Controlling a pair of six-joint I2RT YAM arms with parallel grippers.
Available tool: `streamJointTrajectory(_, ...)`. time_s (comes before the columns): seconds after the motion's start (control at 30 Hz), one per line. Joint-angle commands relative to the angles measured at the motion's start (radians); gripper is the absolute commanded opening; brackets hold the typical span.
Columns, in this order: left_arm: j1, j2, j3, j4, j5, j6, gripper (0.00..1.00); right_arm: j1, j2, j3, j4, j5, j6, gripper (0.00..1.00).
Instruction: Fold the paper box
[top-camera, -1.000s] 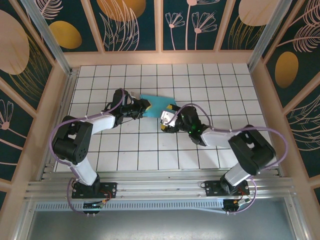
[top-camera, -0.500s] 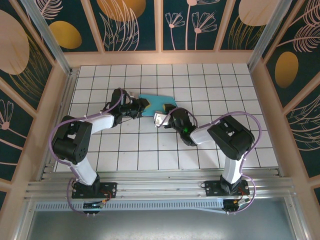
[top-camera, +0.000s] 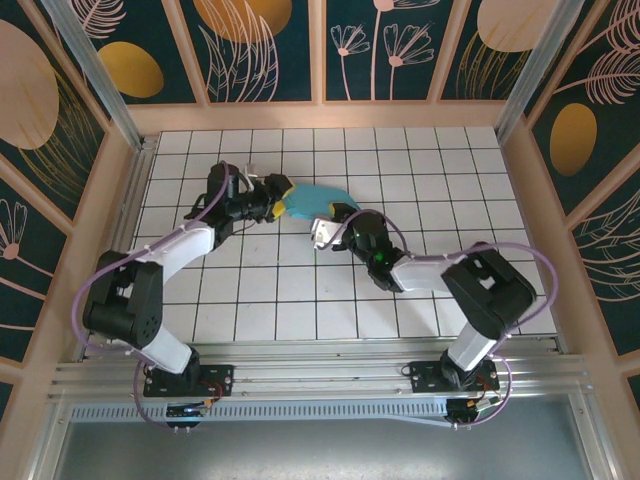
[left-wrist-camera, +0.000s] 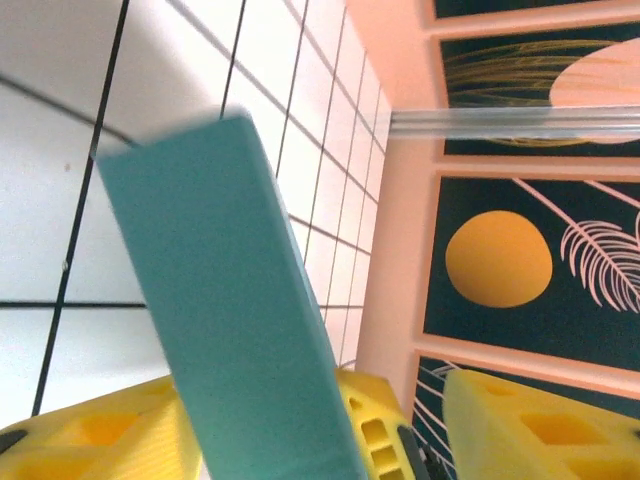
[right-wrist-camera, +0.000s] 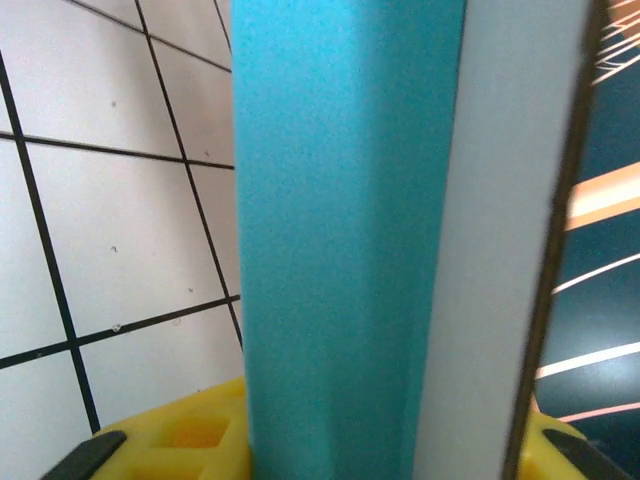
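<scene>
Centrally, toward the back of the white tiled bench (top-camera: 420, 290), the teal-and-white creased card paper box (top-camera: 312, 197) was clamped by the right tool (top-camera: 325, 232); the left tool (top-camera: 272, 205) stood parted at its other end.

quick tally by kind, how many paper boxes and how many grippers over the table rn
paper box: 1
grippers: 2, the left gripper and the right gripper
total: 3
</scene>
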Motion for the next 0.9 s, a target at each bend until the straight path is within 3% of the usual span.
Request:
streamJointTrajectory(0.0,0.04,-0.134,0.122,-0.183,-0.169,0.176,0.67,-0.02,-0.114,0.046,-0.338,-0.095,0.023,0.29)
streamJointTrajectory(0.1,0.043,-0.241,0.178,-0.27,-0.322,0.453,0.73,-0.038,-0.164,0.171,-0.717,-0.172,-0.021,0.27)
streamJointTrajectory(0.2,0.043,-0.372,0.132,-0.253,-0.409,0.738,0.76,-0.043,-0.141,0.347,-1.108,-0.226,-0.069,0.27)
streamJointTrajectory(0.3,0.043,-0.512,0.016,-0.191,-0.376,0.992,0.78,-0.025,-0.056,0.516,-1.412,-0.198,-0.085,0.28)
streamJointTrajectory(0.43,0.043,-0.639,-0.09,-0.201,-0.271,1.244,0.81,-0.007,0.069,0.702,-1.662,-0.159,-0.063,0.24)
streamJointTrajectory(0.6,0.044,-0.713,-0.142,-0.219,-0.229,1.323,0.81,0.009,0.161,0.778,-1.673,-0.17,-0.045,0.25)
streamJointTrajectory(0.73,0.043,-0.709,-0.154,-0.212,-0.207,1.304,0.81,0.012,0.242,0.838,-1.671,-0.174,0.005,0.3)
streamJointTrajectory(0.87,0.043,-0.678,-0.149,-0.205,-0.259,1.232,0.79,0.01,0.273,0.866,-1.634,-0.176,0.061,0.38)
